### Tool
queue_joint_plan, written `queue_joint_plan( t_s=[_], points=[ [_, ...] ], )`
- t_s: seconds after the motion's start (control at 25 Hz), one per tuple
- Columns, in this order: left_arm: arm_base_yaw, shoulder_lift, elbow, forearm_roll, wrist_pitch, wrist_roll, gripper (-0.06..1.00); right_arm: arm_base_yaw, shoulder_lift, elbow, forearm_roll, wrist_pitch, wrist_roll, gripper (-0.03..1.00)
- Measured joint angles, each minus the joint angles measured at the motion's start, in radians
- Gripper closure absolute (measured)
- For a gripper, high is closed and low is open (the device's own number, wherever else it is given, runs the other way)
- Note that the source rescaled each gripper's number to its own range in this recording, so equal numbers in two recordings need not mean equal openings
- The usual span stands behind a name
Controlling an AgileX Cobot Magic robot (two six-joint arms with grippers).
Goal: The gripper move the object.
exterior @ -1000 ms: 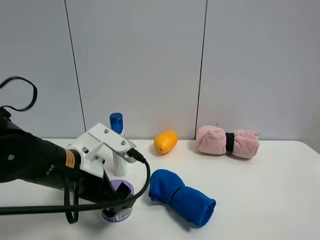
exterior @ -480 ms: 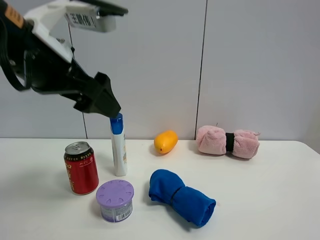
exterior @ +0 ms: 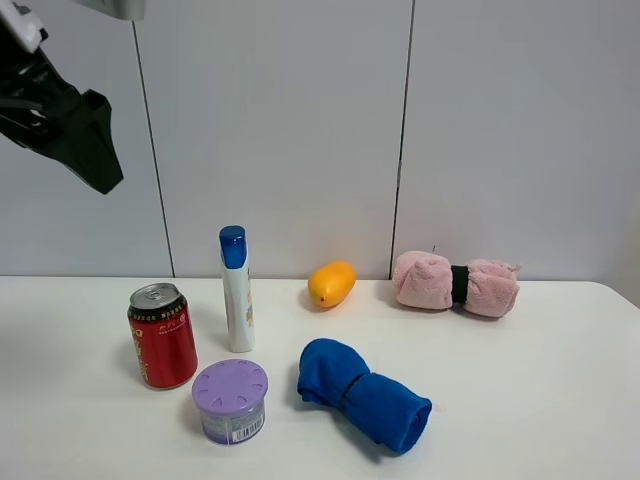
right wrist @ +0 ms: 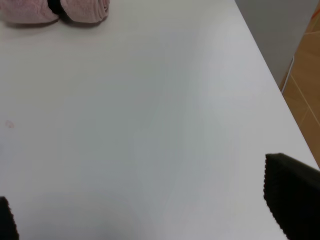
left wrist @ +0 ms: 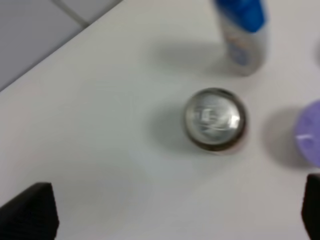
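Observation:
The lavender round container (exterior: 231, 400) with a slotted lid and barcode label stands upright on the white table (exterior: 520, 390), front left, free of any gripper. My left gripper (exterior: 95, 165) is high above the table at the upper left, far from it, open and empty. In the left wrist view its black fingertips (left wrist: 30, 212) stand wide apart, and the container (left wrist: 310, 132) shows only at the frame's edge. My right gripper (right wrist: 150, 210) is open and empty over bare table; it is out of the exterior view.
A red soda can (exterior: 162, 335) stands left of the container, with a white bottle with a blue cap (exterior: 236, 290) behind it. A rolled blue cloth (exterior: 362, 393) lies to its right. An orange fruit (exterior: 331, 283) and a pink rolled towel (exterior: 455, 283) lie at the back. The table's right edge (right wrist: 270, 75) is near my right gripper.
My left gripper was down at the lavender container, then rose and moved up and to the left, empty. The container stays on the table where it was.

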Motion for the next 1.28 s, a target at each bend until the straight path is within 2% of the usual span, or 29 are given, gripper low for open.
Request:
queue_joint_plan(
  t_s=[0.2, 0.36, 0.64, 0.76, 1.0, 1.12, 1.28],
  points=[
    [0.199, -0.022, -0.007, 0.004, 0.010, 0.000, -0.03, 0.000, 0.000, 0.000, 0.000, 0.000, 0.000, -0.03],
    [0.348, -0.087, -0.007, 0.007, 0.062, 0.001, -0.03, 0.000, 0.000, 0.000, 0.000, 0.000, 0.000, -0.03],
    [0.505, -0.288, -0.007, -0.006, 0.267, 0.001, -0.03, 0.000, 0.000, 0.000, 0.000, 0.000, 0.000, -0.03],
    [0.546, -0.396, -0.007, -0.016, 0.336, 0.001, -0.03, 0.000, 0.000, 0.000, 0.000, 0.000, 0.000, -0.03],
    [0.553, -0.641, 0.031, -0.081, 0.343, 0.000, -0.03, 0.000, 0.000, 0.000, 0.000, 0.000, 0.000, -0.03],
    [0.553, -0.756, 0.118, -0.127, 0.346, 0.000, -0.03, 0.000, 0.000, 0.000, 0.000, 0.000, 0.000, -0.03],
    [0.553, -0.913, 0.295, -0.138, 0.322, 0.000, -0.03, 0.000, 0.000, 0.000, 0.000, 0.000, 0.000, -0.03]
  ],
)
